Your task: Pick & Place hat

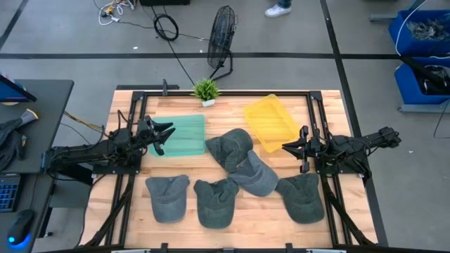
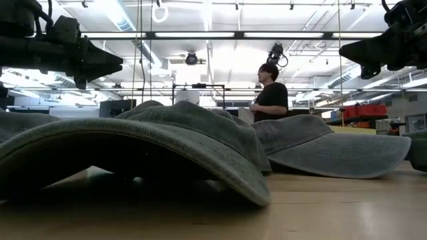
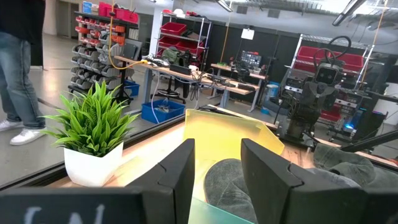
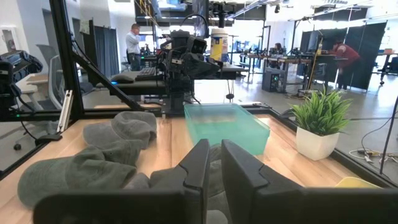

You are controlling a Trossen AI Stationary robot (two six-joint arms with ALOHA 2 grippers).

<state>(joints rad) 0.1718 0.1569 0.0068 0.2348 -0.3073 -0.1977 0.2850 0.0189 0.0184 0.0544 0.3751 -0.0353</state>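
Note:
Several grey-green caps lie crown up on the wooden table: one in the middle, one overlapping it, and three along the near edge. My left gripper hovers open above the left part of the green tray, pointing toward the middle cap. My right gripper hovers beside the yellow tray, with a narrow gap between its fingers, pointing toward the caps. Both are empty and well above the table.
A potted plant stands at the far edge between the trays. A black frame rail runs round the table. A floor fan and blue bins stand beyond the table. A person stands in the room behind.

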